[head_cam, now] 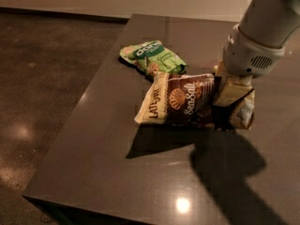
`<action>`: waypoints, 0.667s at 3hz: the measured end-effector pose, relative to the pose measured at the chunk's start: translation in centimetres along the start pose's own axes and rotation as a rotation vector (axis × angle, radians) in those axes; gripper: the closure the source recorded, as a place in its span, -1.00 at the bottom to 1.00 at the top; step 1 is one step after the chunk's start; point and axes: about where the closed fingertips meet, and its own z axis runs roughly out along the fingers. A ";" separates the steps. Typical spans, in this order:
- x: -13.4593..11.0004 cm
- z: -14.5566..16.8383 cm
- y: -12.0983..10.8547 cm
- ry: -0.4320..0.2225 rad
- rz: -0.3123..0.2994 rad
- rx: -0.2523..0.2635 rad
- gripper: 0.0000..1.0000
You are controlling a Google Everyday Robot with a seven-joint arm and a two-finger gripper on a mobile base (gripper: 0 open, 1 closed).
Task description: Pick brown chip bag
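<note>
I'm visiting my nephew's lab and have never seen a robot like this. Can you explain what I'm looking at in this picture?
The big white and grey shape at the upper right is the robot's one arm. At its tip sits the gripper, a two-finger clamp that serves as its hand. A single camera looks down at an angle onto a dark table; where it is mounted is not known. Two snack bags show: a brown chip bag lettered Sea Salt, and behind it a smaller green snack bag lying flat. The gripper is at the brown bag's right end and appears shut on it. The bag is tipped up, with a shadow beneath.
</note>
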 end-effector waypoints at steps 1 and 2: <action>-1.5 -3.3 -1.3 -0.096 -0.030 0.001 1.00; -3.3 -6.5 -3.3 -0.203 -0.058 0.042 1.00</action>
